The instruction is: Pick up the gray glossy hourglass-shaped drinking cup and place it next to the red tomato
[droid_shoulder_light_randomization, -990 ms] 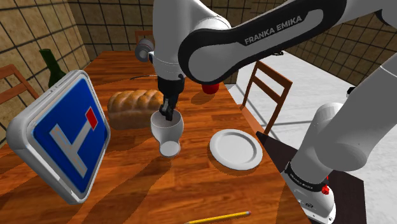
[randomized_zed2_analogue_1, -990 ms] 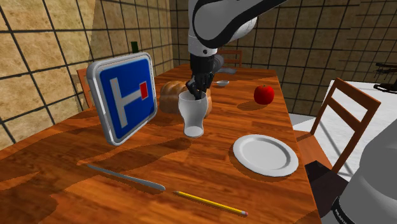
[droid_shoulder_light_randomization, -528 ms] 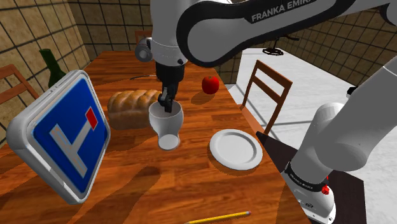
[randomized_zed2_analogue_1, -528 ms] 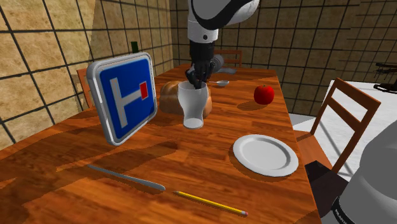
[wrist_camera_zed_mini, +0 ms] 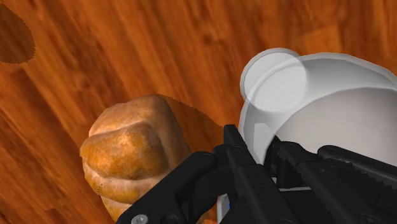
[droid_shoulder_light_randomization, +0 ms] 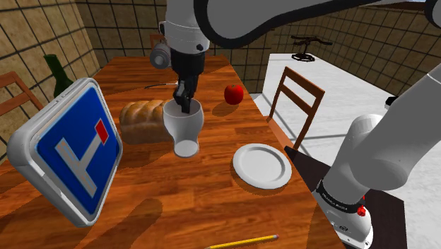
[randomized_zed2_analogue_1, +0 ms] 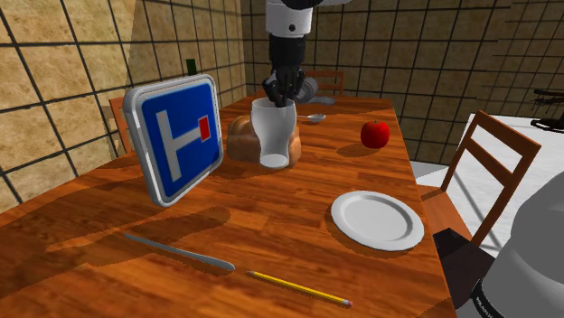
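The pale grey, glossy hourglass-shaped cup (droid_shoulder_light_randomization: pixel 185 129), at the shoulder view's centre, has been raised clear of the brown wooden table (droid_shoulder_light_randomization: pixel 177 205) within the last second, its rim pinched by the black two-finger gripper (droid_shoulder_light_randomization: pixel 184 106). A sideways carry toward the round red tomato (droid_shoulder_light_randomization: pixel 234 93), upper right, is judged next.

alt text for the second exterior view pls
A black gripper holds a pale hourglass-shaped cup by its rim above a wooden table, in front of a bread loaf. A red tomato sits to the right, a blue sign to the left, a white plate nearer the camera.
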Robot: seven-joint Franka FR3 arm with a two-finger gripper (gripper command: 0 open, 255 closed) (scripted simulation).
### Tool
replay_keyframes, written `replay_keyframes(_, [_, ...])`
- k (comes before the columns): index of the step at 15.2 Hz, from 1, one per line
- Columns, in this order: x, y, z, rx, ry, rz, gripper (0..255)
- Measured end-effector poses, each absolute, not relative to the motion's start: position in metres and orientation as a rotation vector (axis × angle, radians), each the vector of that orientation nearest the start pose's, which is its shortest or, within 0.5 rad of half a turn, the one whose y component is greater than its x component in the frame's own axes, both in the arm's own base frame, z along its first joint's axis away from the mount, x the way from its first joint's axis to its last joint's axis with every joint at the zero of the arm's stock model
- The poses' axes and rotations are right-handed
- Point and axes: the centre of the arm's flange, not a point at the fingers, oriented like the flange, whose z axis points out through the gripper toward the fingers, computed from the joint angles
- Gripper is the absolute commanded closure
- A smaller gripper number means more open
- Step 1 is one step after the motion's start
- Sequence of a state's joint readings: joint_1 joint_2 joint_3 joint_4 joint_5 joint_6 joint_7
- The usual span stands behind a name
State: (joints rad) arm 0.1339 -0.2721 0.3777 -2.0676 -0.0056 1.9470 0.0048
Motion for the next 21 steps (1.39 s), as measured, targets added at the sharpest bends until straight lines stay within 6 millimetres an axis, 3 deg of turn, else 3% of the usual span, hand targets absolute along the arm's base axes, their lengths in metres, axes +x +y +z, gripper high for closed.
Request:
replay_keyframes(19, [0.425, 0.256, 0.652, -3.100, -0.795, -0.248, 255])
replay_keyframes(21, [0.427, 0.241, 0.655, -3.100, -0.795, -0.248, 255])
